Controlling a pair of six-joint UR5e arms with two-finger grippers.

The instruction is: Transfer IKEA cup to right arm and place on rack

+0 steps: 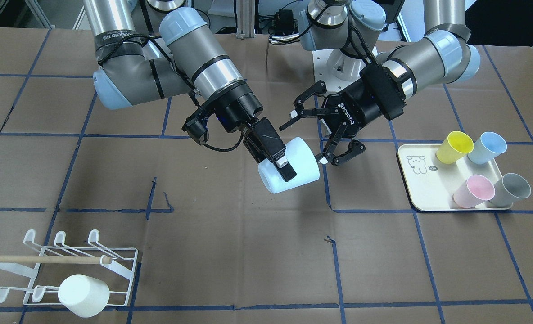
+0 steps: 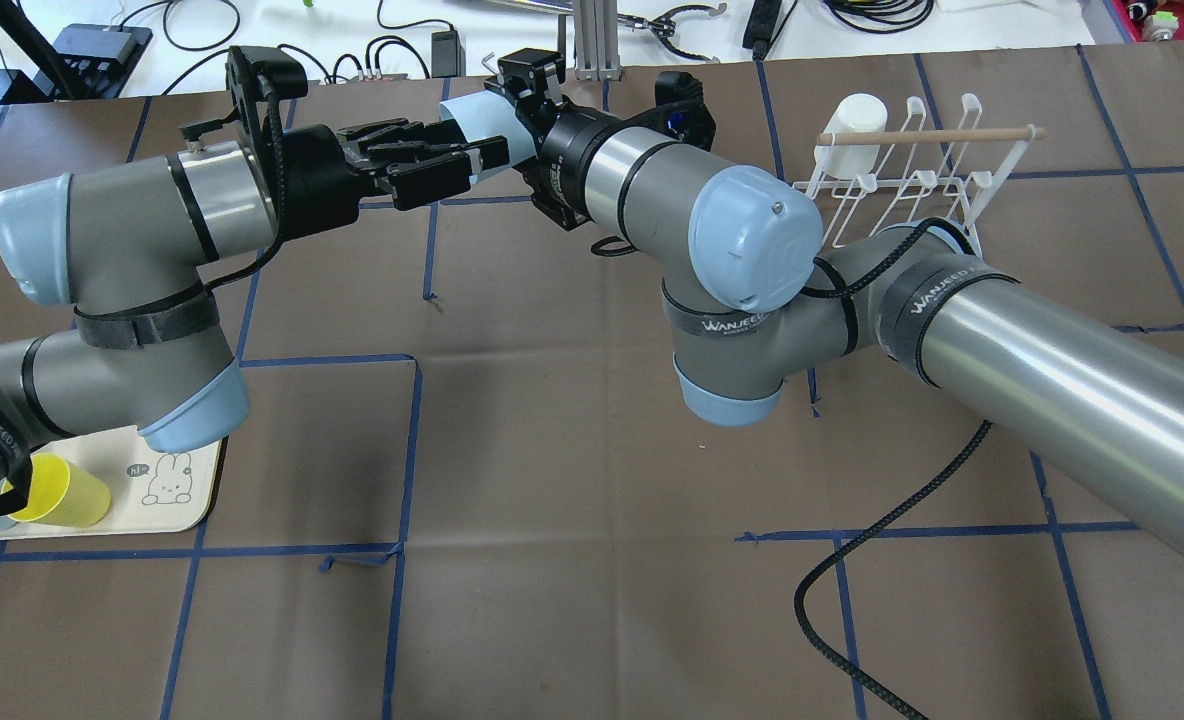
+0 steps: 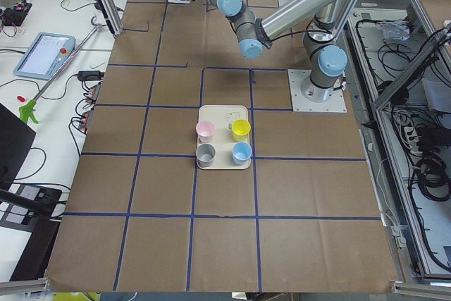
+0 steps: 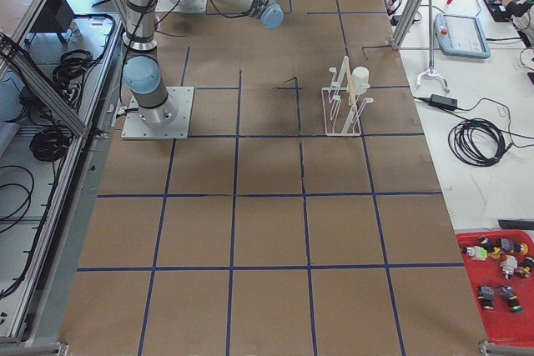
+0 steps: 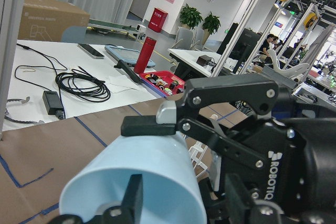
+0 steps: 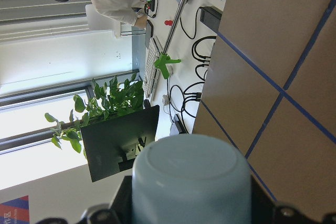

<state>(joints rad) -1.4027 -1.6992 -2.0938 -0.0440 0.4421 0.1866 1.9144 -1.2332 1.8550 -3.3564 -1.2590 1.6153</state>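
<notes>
Nearest the lens on the right wrist view, you've got the pale-blue cup point(image 6: 191, 182) filling the bottom of the frame, closed base end showing, with dark fingers point(image 6: 123, 205) of the right gripper point(image 6: 191, 211) flanking it on both sides and the brown table point(image 6: 273, 51) with its blue tape lines behind. Left wrist view: that cup sits low in frame, and a black finger pad point(image 5: 147, 127) lies along its upper wall. Front-facing view gives you the clearest read: the gripper on the right arm point(image 1: 203, 58) has its jaws clamped across the cup's body, holding it on its side in the air over mid-table, while the left gripper point(image 1: 308, 137) stands with jaws spread wide, its lower fingertip point(image 1: 322, 159) just beside the cup's wider end, gripping nothing. The rack point(image 1: 120, 269) sits at the table's near corner on the right arm's side, well apart from the held cup, with a white cup point(image 1: 84, 294) resting on it, on the near side of the wooden dowel point(image 1: 46, 259). Across the table, the cream tray point(image 1: 428, 184) carries a yellow cup point(image 1: 454, 146), a sky-blue cup point(image 1: 487, 147), a pink cup point(image 1: 473, 191) and a grey cup point(image 1: 512, 189). Overhead view: both grippers meet at the far side, the cup peeking out between them, the rack off to the right. In the two side views the grippers are far and small; you can't read the jaws there.
</notes>
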